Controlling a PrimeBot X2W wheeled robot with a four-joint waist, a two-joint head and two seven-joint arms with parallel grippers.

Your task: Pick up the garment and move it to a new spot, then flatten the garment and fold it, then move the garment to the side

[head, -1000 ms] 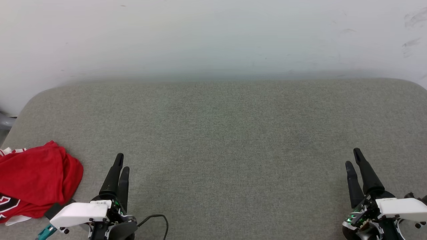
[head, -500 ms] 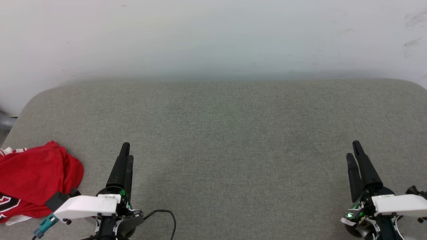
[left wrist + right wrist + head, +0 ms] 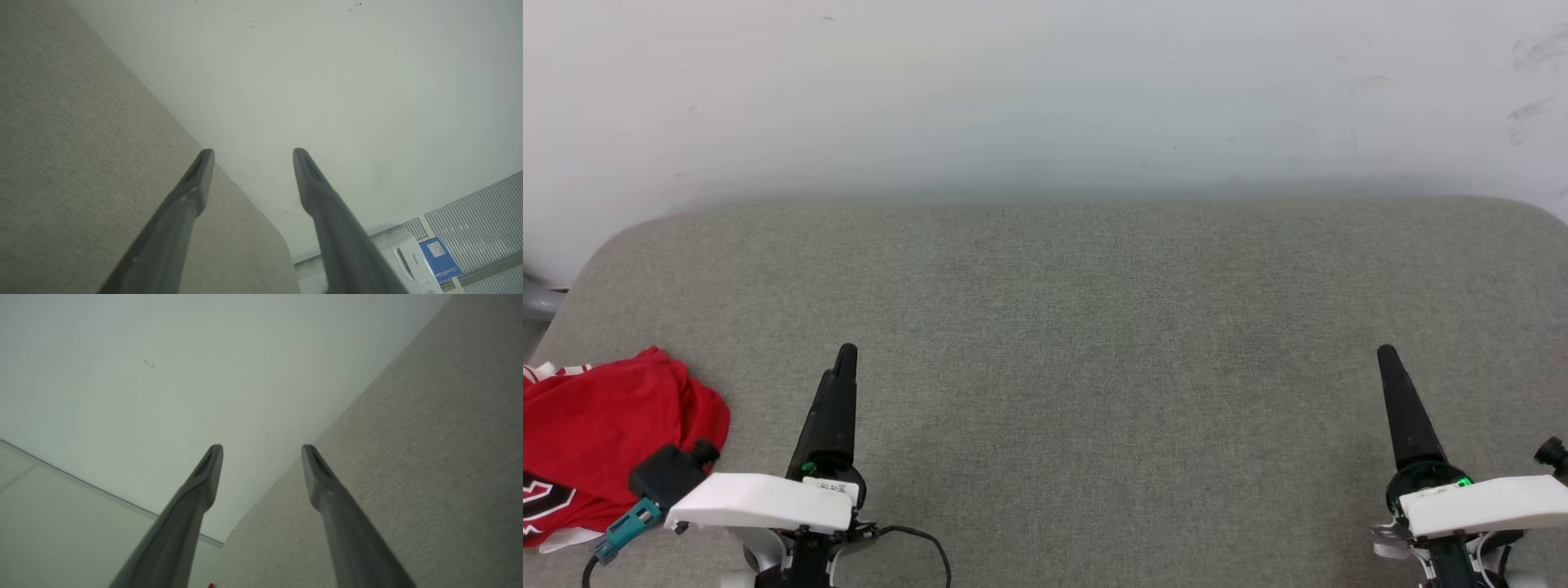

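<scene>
The garment (image 3: 600, 429) is a bright red jersey bunched in a heap at the lower left of the grey padded surface (image 3: 1062, 327), with white striped trim at its far edge and a black letter near the frame's edge. My left gripper (image 3: 847, 353) hovers just to the right of it, apart from the cloth. In the left wrist view that gripper (image 3: 251, 157) is open with nothing between its fingers. My right gripper (image 3: 1384, 355) is at the lower right, far from the garment. Its own wrist view shows the right gripper (image 3: 261, 453) open and empty.
A pale wall (image 3: 1045, 90) rises right behind the padded surface. A black cable (image 3: 923, 539) loops from the left wrist. In the left wrist view a white box (image 3: 408, 255) and a blue box (image 3: 439, 257) stand beyond the surface's rounded corner.
Both wrists have rolled, so each gripper's two fingers now line up as one in the head view. Both rose slightly. The garment has not moved.
</scene>
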